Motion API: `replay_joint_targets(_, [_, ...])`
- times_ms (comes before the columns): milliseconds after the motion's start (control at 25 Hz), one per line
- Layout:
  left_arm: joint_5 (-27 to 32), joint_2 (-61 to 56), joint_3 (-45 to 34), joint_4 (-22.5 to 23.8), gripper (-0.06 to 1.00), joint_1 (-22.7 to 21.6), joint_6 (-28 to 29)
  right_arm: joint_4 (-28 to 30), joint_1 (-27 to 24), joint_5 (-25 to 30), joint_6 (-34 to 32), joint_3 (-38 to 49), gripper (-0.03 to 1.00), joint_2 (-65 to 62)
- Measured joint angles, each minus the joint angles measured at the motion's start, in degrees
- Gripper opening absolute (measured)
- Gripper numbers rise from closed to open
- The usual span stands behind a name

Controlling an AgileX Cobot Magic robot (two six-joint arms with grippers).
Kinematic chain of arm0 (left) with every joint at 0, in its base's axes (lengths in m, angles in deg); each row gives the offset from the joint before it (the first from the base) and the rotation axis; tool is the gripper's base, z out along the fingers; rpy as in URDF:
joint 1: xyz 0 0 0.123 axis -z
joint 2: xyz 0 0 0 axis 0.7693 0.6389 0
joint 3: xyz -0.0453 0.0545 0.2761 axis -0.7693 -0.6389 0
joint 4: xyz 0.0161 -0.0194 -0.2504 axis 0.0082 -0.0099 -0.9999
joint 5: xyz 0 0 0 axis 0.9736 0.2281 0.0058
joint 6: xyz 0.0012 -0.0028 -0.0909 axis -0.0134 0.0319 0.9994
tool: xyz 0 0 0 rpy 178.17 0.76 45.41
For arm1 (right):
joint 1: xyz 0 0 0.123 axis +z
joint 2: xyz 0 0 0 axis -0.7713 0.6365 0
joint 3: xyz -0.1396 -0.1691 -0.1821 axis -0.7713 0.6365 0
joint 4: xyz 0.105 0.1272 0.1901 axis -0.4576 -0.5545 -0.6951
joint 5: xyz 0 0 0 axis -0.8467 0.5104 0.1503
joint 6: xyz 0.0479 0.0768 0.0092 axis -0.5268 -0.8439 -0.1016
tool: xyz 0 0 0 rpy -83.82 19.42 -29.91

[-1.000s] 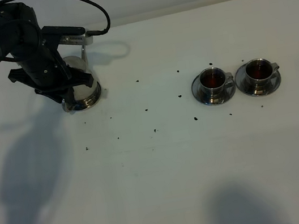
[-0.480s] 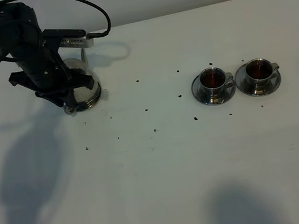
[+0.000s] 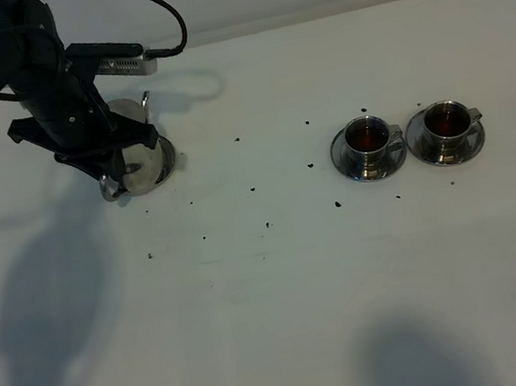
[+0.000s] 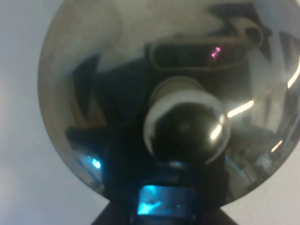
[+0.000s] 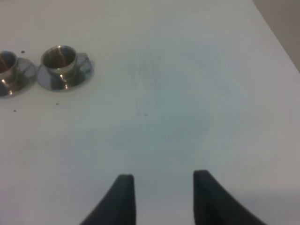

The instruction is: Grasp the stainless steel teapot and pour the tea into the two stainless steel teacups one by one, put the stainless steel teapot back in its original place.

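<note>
**Teapot held at the far left, both cups filled**

Left gripper (image 3: 123,156) is seen clamped tight on the stainless steel teapot (image 3: 138,158) at the far left of the white table (image 3: 285,297), with the black arm (image 3: 41,81) draped over most of the pot. A round steel saucer (image 3: 169,163) is glimpsed under the pot; whether the base touches it cannot be told. From the left wrist, the domed lid (image 4: 93,93) and its round knob (image 4: 187,131) are shown close up. Right gripper (image 5: 160,197) is held above bare table with its fingers spread and nothing between them. Well to the right of the pot, two stainless steel teacups (image 3: 366,137) (image 3: 444,122) are set side by side on their saucers, dark tea visible in each. Dark specks (image 3: 253,190) are scattered between pot and cups
</note>
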Motion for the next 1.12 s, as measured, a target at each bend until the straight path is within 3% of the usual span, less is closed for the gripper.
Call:
replay_joint_targets(920, [-3.41,1.52,0.00,1.15,0.25,0.00,-1.09,0.00,0.00,0.00,0.00,0.00,0.29,0.00])
replay_joint_targets(1120, [-3.19,1.55,0.00,1.02,0.33,0.00,-1.09,0.00,0.00,0.00,0.00,0.00,0.29,0.00])
